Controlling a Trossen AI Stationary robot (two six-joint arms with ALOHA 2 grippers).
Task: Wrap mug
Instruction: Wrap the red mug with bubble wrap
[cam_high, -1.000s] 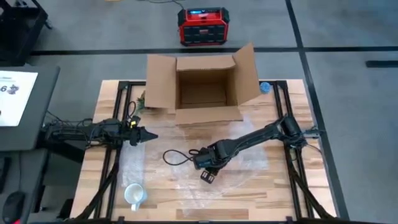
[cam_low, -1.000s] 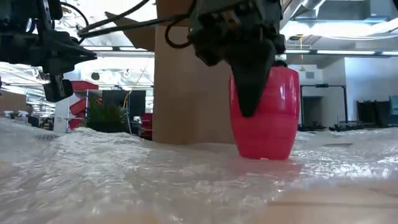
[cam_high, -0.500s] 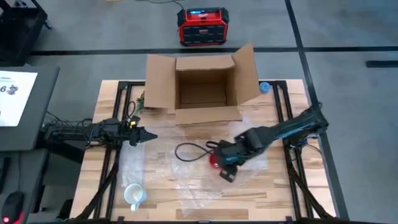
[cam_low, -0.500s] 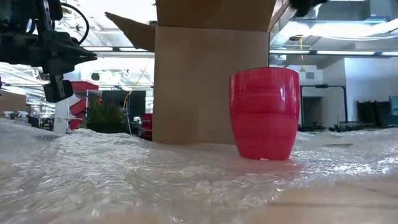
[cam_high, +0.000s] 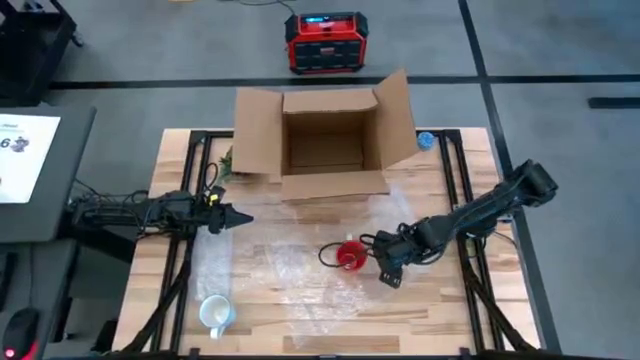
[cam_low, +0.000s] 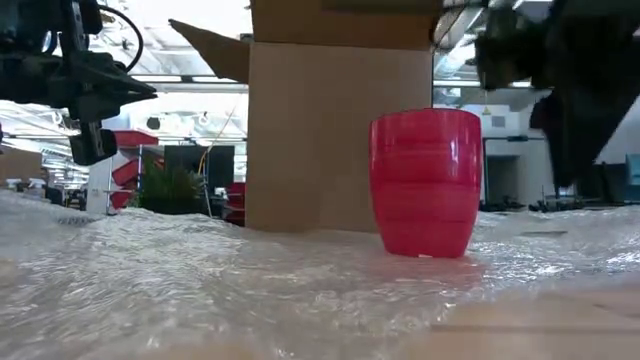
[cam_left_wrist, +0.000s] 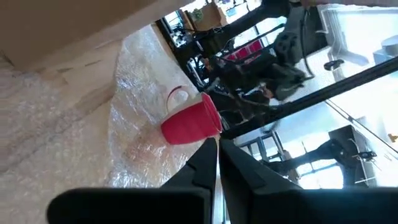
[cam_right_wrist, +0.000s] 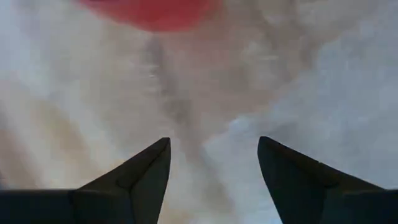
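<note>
A grey floor (cam_high: 560, 120) crossed by dark lines surrounded the wooden surface (cam_high: 440, 300), with a red-and-black box (cam_high: 322, 42) at twelve o'clock, a dark desk (cam_high: 45, 175) at nine o'clock, and bright ceiling lights (cam_low: 540, 70) beyond.

Glossy red plastic on the mug (cam_low: 426, 183), light glinting off its smooth ribbed wall. Under it, crinkly clear bubble wrap (cam_low: 250, 270), shiny and bumpy. The worktop (cam_high: 440, 310) shows pale wood planks with a matt grain. Behind, a plain brown cardboard box (cam_high: 325, 145), dull and papery. A white mug (cam_high: 215, 312) looks glazed.
</note>
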